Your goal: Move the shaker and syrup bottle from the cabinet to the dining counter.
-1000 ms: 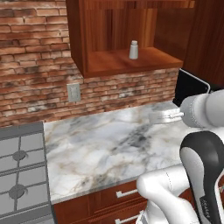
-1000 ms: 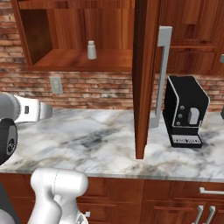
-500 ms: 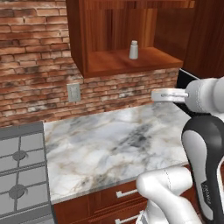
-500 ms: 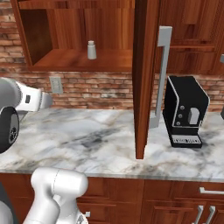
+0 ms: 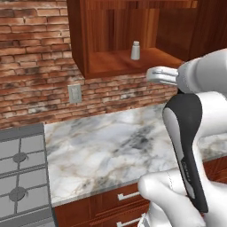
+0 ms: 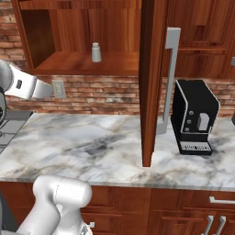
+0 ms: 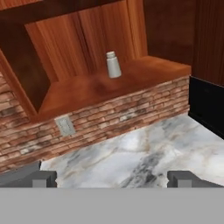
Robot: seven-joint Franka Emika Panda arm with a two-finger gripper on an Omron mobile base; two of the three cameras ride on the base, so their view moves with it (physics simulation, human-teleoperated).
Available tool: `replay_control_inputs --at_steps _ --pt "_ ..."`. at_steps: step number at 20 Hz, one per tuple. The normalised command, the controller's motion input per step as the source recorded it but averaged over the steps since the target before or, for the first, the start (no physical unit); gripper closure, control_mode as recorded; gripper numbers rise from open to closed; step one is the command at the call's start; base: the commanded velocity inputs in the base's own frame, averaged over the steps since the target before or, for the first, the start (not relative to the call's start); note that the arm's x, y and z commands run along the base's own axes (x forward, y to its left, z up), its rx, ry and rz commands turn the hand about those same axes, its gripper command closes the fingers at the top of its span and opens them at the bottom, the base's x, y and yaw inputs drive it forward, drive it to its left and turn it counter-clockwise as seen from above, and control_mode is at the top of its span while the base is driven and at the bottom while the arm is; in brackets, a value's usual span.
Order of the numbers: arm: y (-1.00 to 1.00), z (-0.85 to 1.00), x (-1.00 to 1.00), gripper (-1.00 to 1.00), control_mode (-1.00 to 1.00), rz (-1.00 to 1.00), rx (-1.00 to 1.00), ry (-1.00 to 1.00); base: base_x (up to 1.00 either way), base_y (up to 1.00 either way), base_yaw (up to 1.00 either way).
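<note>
The shaker [image 7: 113, 64] stands upright on the open cabinet [image 7: 96, 89] shelf at upper centre, fingers [image 7: 41, 178] spread empty, nothing moved yet.

Shaker [image 6: 96, 52] upright on open cabinet [image 6: 82, 62] shelf (door swung out), coffee machine [image 6: 194, 117] on marble countertop [image 6: 92, 147]

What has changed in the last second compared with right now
The arm has risen, lifting the gripper from just above the marble countertop toward the open cabinet shelf. Its jaws stayed open and empty. The shaker stands where it was on the shelf; the coffee machine has not moved.
</note>
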Motion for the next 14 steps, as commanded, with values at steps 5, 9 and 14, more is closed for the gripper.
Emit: replay_control_inputs --at_steps 5,9,14 --pt "-0.11 0.18 0.16 -1.0 -1.0 -0.01 0.0 0.05 0.0 0.0 0.0" --pt "-0.15 0.1 0.25 -1.0 -1.0 0.0 0.0 0.08 0.0 0.0 0.0" --pt "-0.12 0.01 0.39 -1.0 -1.0 0.0 -0.02 0.08 0.0 0.0 0.0"
